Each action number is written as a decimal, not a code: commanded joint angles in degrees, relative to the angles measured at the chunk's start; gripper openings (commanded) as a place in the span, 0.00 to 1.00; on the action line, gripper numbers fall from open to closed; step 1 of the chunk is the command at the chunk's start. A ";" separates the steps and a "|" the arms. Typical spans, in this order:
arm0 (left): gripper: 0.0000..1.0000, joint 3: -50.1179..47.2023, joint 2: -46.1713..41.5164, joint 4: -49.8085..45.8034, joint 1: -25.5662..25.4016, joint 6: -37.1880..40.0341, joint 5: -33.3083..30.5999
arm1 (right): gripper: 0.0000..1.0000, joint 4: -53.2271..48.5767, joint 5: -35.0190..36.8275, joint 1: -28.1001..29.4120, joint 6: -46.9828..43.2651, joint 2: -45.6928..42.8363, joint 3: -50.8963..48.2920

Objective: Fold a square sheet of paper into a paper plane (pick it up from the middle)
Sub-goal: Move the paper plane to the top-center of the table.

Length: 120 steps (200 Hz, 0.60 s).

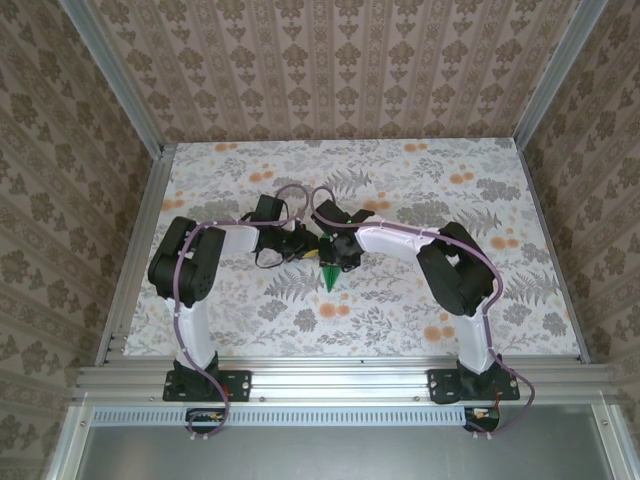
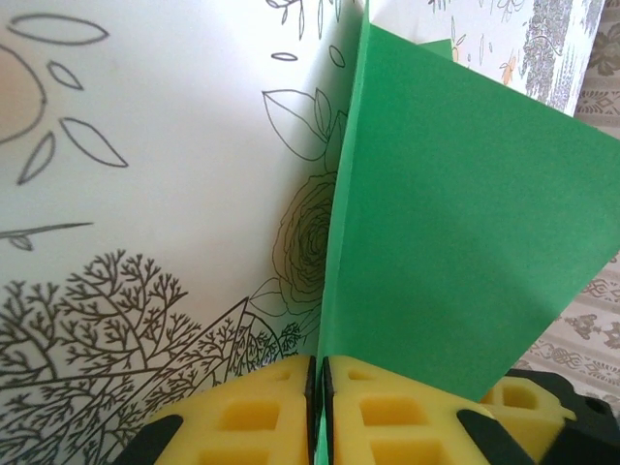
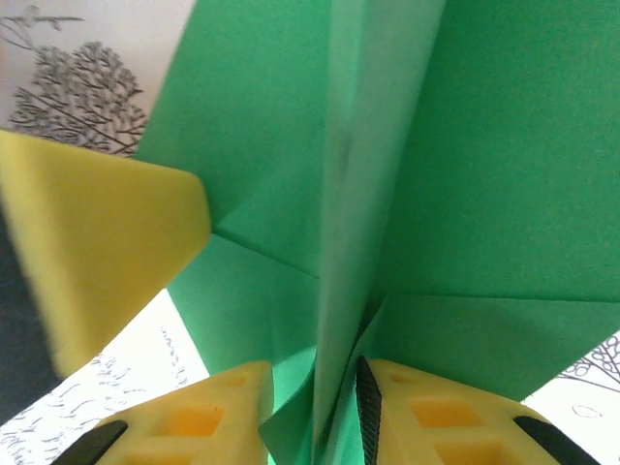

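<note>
I work in a lab test cell, not a home. My arms [image 1: 192, 320] are bolted to an aluminium rail [image 1: 340, 378] at the near edge of a floral table [image 1: 420, 170]. Bare metal posts [image 1: 115, 75] frame wallpapered walls [image 1: 340, 70] left, right and far. Loose cables [image 1: 290, 193] loop over me.

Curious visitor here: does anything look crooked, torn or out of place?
Nothing stands out. The green paper, pinched in the left end effector with the right end effector around its crease, shows crisp folds, no tears.
</note>
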 commanded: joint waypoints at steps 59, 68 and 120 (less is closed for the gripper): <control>0.14 -1.53 -0.32 1.28 -0.02 -1.43 0.45 | 0.20 -5.43 5.38 1.13 2.40 1.26 2.68; 0.14 -1.50 -0.32 1.33 0.01 -1.43 0.55 | 0.17 -5.56 5.36 1.14 2.51 1.36 2.73; 0.14 -1.81 -0.50 1.89 0.10 -1.74 0.86 | 0.31 -6.97 6.63 1.95 2.81 2.97 4.73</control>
